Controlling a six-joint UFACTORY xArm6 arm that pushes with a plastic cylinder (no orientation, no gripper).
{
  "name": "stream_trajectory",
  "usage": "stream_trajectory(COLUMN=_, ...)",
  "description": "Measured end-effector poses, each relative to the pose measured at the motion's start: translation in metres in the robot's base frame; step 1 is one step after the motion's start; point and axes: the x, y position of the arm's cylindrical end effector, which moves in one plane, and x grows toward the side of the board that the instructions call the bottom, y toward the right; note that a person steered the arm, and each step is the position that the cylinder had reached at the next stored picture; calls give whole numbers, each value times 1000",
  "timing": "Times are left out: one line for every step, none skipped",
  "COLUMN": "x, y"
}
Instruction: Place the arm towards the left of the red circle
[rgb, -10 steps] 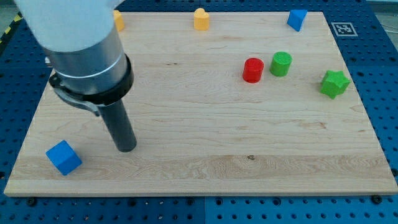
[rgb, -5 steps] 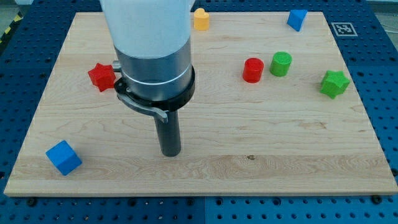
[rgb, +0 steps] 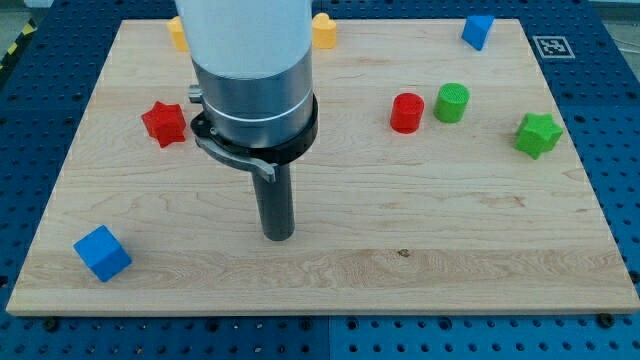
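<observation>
The red circle block (rgb: 407, 112) stands on the wooden board (rgb: 450, 230) at the view's upper right, with a green circle block (rgb: 452, 102) close on its right. My tip (rgb: 278, 236) rests on the board near the centre bottom, well to the lower left of the red circle and apart from every block.
A red star (rgb: 164, 123) lies at the left. A blue cube (rgb: 102, 252) sits at the bottom left. A green star (rgb: 538, 134) is at the right. A blue block (rgb: 478, 31) and two yellow blocks (rgb: 323, 30) (rgb: 177, 33) line the top edge.
My tip has moved right from beside the blue cube to the board's centre bottom, uncovering the red star. In the last half second it barely shifted. No block moved.
</observation>
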Motion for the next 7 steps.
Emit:
stream_trajectory(x=0, y=0)
stream_trajectory(x=-13, y=5)
stream_trajectory(x=-26, y=14)
stream_trajectory(x=-26, y=15)
stream_trajectory(x=-34, y=20)
stream_trajectory(x=-46, y=20)
stream_trajectory(x=-57, y=22)
